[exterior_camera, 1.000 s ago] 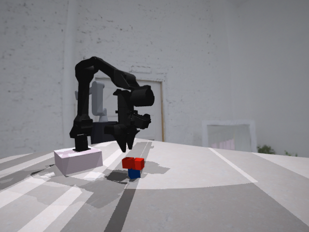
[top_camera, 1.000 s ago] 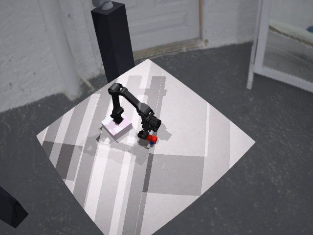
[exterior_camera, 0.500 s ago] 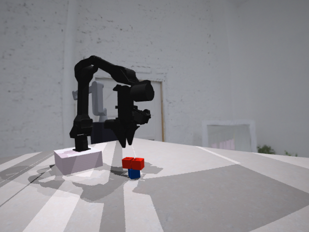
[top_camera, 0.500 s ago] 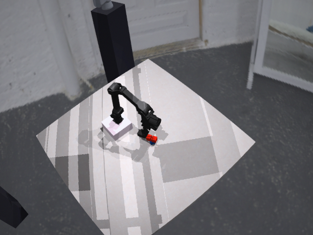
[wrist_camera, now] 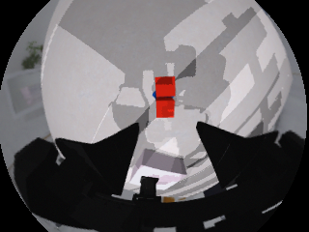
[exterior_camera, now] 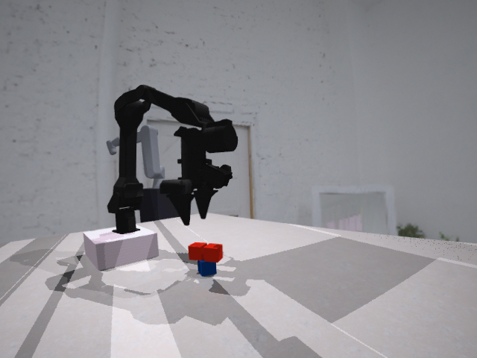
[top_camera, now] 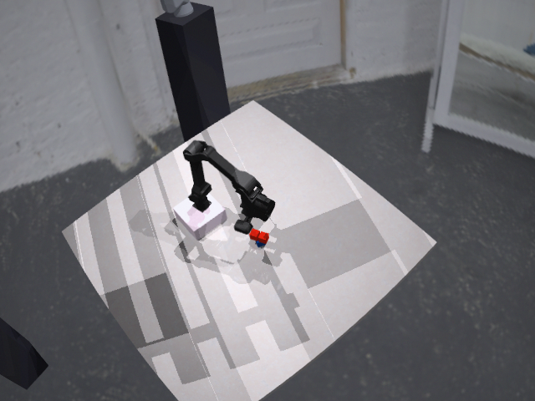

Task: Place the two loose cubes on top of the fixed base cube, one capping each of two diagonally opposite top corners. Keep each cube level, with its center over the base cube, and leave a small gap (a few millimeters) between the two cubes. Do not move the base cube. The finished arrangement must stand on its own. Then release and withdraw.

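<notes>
The gripper [exterior_camera: 194, 219] hung above the table [exterior_camera: 346, 269] with its jaws spread apart and nothing between them, well above the stack. Two red cubes [exterior_camera: 206, 251] sat side by side on top of the blue cube [exterior_camera: 206, 268], both level, overhanging it on either side. In the wrist view a thin dark seam showed between the red cubes [wrist_camera: 165, 97]. The arm's pale base block [exterior_camera: 120, 246] stood to the left, apart from the stack.
</notes>
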You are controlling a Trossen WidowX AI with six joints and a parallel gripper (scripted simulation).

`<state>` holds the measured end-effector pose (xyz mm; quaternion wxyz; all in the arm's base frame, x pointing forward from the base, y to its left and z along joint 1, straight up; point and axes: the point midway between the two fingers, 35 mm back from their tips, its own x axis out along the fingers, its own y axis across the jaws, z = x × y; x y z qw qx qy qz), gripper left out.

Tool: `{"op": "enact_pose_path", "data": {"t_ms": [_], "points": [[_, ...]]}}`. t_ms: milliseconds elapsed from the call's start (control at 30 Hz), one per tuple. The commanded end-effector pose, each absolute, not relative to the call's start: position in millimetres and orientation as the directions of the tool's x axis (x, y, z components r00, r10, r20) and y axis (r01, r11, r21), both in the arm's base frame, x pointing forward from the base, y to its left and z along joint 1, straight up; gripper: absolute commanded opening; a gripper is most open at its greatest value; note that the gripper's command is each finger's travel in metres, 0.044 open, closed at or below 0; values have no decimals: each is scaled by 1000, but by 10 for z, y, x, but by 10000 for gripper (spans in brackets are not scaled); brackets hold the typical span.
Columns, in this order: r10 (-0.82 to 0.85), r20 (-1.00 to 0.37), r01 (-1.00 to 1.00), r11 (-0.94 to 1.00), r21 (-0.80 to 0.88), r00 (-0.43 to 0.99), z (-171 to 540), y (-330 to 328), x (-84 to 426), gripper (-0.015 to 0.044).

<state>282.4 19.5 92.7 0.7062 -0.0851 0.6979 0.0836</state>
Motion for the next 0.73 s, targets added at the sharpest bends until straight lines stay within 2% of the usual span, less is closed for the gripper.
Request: {"op": "enact_pose_path", "data": {"t_ms": [0,167,467,700], "points": [[-1,-1000,-237,971,-6,20,977,194,2842,400],[0,-1000,-237,972,-3,13,952,282,2842,400],[12,-1000,-237,971,9,13,992,1458,2795,400],[12,-1000,-237,971,9,12,993,1482,2790,400]]}}
